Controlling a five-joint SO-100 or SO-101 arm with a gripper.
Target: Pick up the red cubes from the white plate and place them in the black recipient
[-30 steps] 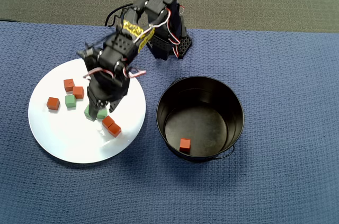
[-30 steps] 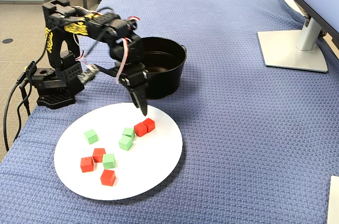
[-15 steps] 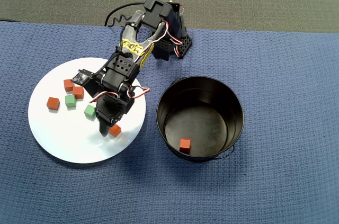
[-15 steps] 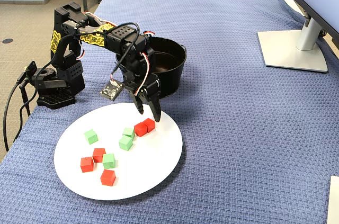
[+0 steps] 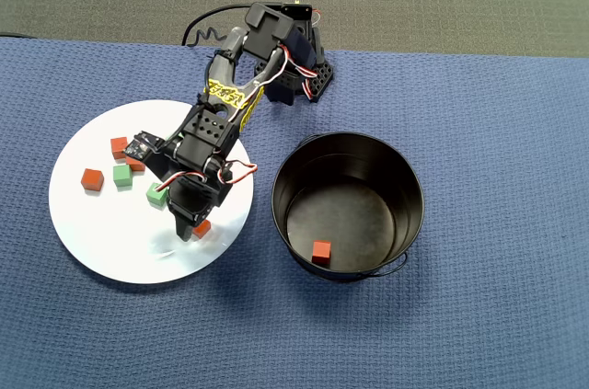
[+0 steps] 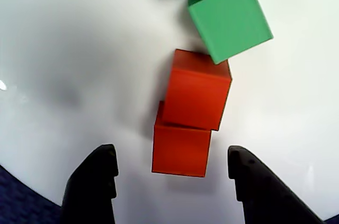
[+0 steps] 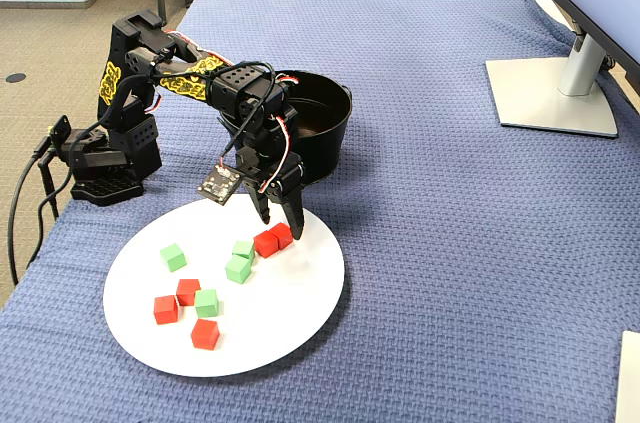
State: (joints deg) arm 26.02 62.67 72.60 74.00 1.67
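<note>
Fingers [image 6: 172, 173] spread over two touching red cubes [image 6: 193, 105] — green cube [image 6: 229, 18] adjacent

Black arm [image 7: 190, 78], yellow patterned band, red-white wires, black claw [image 6: 172, 181].

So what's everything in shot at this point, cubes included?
red cubes: six, orange-red; five on the white plate, one inside the black bucket
green cubes: four, light green; on the plate among the red ones
white plate: one, white; on the cloth beside the bucket
black bucket: one, glossy black; on the cloth
cloth: one, blue; covers the table
monitor stand: one, grey; right edge of the fixed view
arm: one, black with yellow tape; reaching over the plate
fingers: two, black; open, either side of a touching red pair
</note>
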